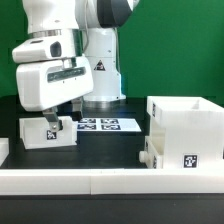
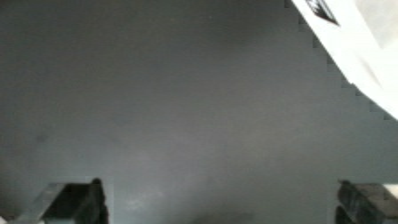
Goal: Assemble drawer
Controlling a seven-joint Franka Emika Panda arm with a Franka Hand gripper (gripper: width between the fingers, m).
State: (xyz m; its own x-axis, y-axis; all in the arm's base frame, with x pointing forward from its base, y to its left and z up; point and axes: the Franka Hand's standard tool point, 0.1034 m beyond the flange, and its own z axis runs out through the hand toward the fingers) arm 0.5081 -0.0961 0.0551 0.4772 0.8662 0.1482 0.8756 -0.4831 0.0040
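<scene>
A small white open-top drawer tray (image 1: 40, 133) with a square tag stands on the black table at the exterior view's left. My gripper (image 1: 56, 113) hangs just in front of it, toward its right end. In the wrist view the gripper (image 2: 222, 202) is open, with only dark table between the two fingertips (image 2: 75, 200). A white tagged part (image 2: 350, 45), probably that tray, shows at one edge, outside the jaws. The large boxy drawer housing (image 1: 186, 122) stands at the exterior view's right. A lower white piece (image 1: 152, 154) sits against its left side; I cannot tell if it is the second tray.
The marker board (image 1: 108, 125) lies flat on the table in front of the robot base, between the tray and the housing. A low white border wall (image 1: 100, 181) runs along the front edge of the table.
</scene>
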